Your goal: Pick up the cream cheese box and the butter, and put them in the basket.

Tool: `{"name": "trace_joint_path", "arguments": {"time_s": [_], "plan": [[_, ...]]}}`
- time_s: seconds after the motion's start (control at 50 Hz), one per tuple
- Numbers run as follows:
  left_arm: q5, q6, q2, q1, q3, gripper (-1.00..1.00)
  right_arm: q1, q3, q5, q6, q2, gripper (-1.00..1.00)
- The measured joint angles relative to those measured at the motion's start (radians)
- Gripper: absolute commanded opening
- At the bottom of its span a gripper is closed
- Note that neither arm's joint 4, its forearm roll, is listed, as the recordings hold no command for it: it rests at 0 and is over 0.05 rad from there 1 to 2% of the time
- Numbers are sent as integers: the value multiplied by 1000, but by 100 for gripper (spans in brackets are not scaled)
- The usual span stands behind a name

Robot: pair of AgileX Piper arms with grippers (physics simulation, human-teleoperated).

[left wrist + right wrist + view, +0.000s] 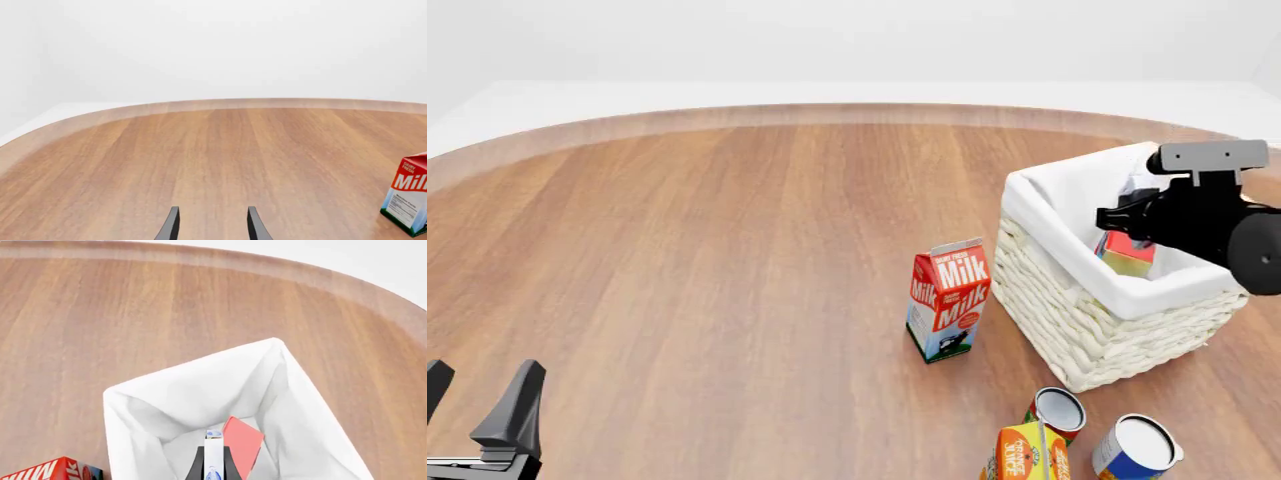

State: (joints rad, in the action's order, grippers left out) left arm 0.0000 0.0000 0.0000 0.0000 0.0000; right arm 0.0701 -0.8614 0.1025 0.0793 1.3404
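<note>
The basket (pixel 1094 335), whitish wicker with a white liner (pixel 167 410), stands at the right of the table. My right gripper (pixel 1130 222) hangs over its opening. In the right wrist view this gripper (pixel 213 469) is shut on the cream cheese box (pixel 213 450), a thin white box with blue print, held just inside the basket. The butter (pixel 244 440), a red carton, lies in the basket beside it and shows in the front view (pixel 1130 254) too. My left gripper (pixel 474 400) is open and empty at the near left edge, far from the basket (pixel 213 225).
A red-and-white milk carton (pixel 948 300) stands upright just left of the basket, also visible to the left wrist (pixel 408 200). An orange juice carton (pixel 1028 455) and two cans (pixel 1057 410) (pixel 1137 448) crowd the near right corner.
</note>
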Motion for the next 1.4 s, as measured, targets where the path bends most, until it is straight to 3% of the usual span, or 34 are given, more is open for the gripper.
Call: {"name": "trace_joint_path", "arguments": {"time_s": [0.2, 0.22, 0.94, 1.4], "plan": [[0, 0, 0, 0, 0, 100, 4, 1, -6, 2, 9, -100], [0, 0, 0, 0, 0, 100, 4, 0, -6, 2, 9, 100], [0, 0, 0, 0, 0, 100, -25, -37, 57, -14, -65, 100], [0, 0, 0, 0, 0, 100, -115, -118, 252, -39, -325, 100]]}}
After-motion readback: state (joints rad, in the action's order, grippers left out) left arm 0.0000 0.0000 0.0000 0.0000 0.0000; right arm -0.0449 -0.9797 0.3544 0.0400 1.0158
